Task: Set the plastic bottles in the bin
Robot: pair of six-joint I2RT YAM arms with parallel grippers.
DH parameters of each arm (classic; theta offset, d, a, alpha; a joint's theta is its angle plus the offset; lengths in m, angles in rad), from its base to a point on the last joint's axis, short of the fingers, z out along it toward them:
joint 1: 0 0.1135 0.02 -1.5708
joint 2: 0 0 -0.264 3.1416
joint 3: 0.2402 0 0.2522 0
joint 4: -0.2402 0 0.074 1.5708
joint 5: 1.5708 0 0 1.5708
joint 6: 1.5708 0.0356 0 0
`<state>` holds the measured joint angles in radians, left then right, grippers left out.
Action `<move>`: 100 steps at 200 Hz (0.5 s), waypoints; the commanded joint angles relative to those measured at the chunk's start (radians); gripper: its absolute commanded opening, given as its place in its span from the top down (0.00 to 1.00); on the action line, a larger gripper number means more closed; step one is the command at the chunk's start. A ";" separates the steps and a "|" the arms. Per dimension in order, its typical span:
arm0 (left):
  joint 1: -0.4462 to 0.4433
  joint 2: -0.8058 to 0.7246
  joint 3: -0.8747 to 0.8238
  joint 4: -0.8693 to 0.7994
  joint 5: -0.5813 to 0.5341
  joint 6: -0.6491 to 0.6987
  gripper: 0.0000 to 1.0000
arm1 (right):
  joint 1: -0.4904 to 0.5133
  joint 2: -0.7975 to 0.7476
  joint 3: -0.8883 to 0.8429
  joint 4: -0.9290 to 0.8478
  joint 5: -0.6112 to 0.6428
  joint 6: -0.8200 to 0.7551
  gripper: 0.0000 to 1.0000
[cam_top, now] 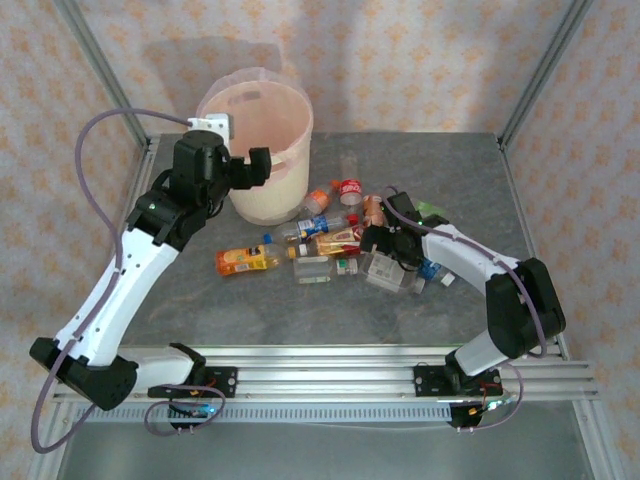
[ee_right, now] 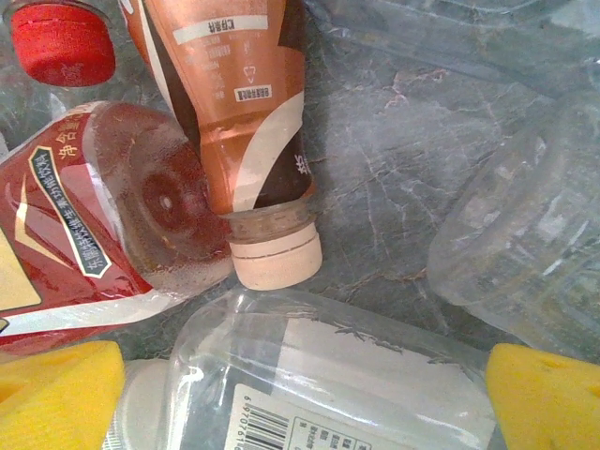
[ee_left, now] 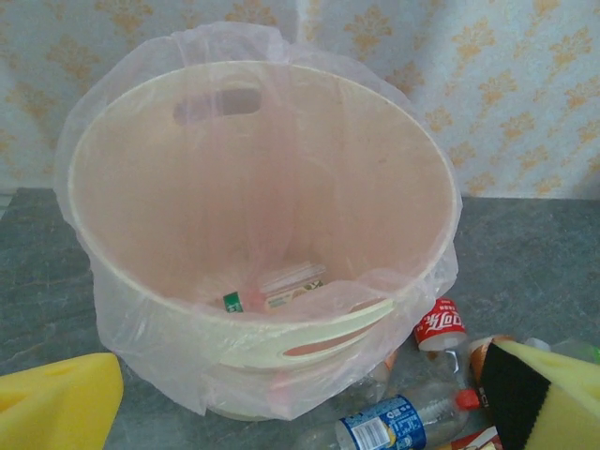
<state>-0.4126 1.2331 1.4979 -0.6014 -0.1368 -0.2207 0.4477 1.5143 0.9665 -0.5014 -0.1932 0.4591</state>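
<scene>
While left hand (cam_top: pixel 252 166) hangs released, empty, beside the bin (cam_top: pixel 290 120) at the worktop (cam_top: pixel 250 310) far-left, right hand (cam_top: pixel 385 245), also released, sits low over plastic bottles (cam_top: pixel 330 240) mid-worktop. Clear bottle (ee_right: pixel 319 375) directly beneath, between pads (ee_right: pixel 56 394), long axis unclear. Right arm nearer.

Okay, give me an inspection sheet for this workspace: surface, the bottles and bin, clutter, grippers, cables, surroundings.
Surface: grey table, marbled top.
Job's things: plastic bottles lie heaped to the right of the bin. The bin stands upright at the far left, lined with a clear bag, with a few labelled pieces at its bottom.
Clutter: nothing seen.
Grippers: left gripper open, raised at the bin's near side; right gripper open, low in the heap, pads either side of a clear bottle.
Cables: purple cable loops off the left arm.
Surroundings: patterned wallpaper, metal frame posts.
</scene>
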 commanded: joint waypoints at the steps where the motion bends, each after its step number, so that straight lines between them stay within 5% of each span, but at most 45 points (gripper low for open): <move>1: -0.008 -0.048 -0.017 0.000 -0.033 -0.022 0.00 | -0.004 -0.041 -0.037 0.011 -0.025 0.049 0.01; 100: -0.057 -0.053 -0.085 -0.009 -0.010 -0.020 0.00 | 0.033 -0.161 -0.166 0.012 -0.080 0.143 0.01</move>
<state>-0.4503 1.1851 1.4311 -0.6044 -0.1394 -0.2382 0.4667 1.3842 0.8333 -0.4808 -0.2558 0.5648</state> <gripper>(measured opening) 0.999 0.992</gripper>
